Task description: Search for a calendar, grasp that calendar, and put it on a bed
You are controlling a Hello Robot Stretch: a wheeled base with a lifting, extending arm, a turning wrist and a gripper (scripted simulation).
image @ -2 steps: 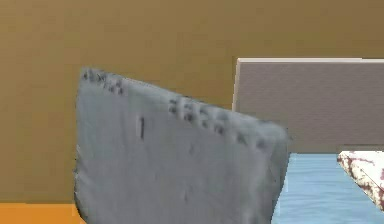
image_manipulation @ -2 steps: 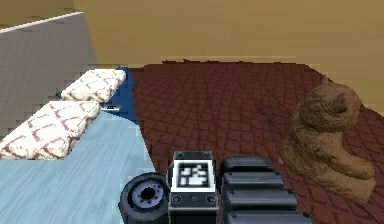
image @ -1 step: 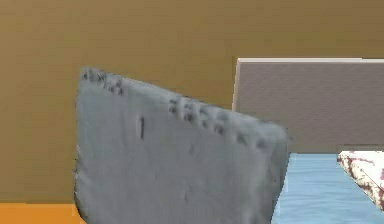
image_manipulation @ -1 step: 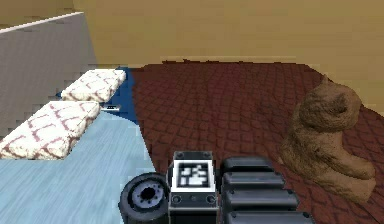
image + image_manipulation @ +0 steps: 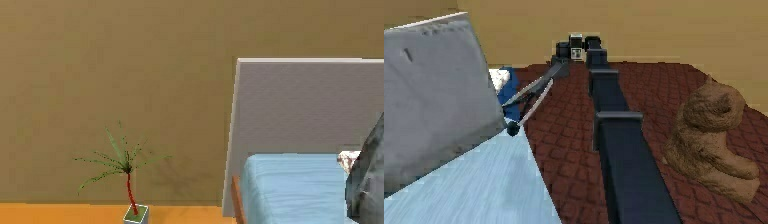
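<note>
The forward view looks ahead and slightly down at a nearby wall [image 5: 120, 70], with the bed [image 5: 290, 190] and its grey headboard [image 5: 300, 110] close on the right. The arm side view looks out along the arm [image 5: 619, 130], low and close. Only the forward view shows that headboard.

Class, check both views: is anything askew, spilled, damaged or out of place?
Nothing stands out. The small green potted palm stands upright, the blue-sheeted bed with grey headboard looks tidy, and the brown teddy bear sits on the dark red patterned cover.
</note>
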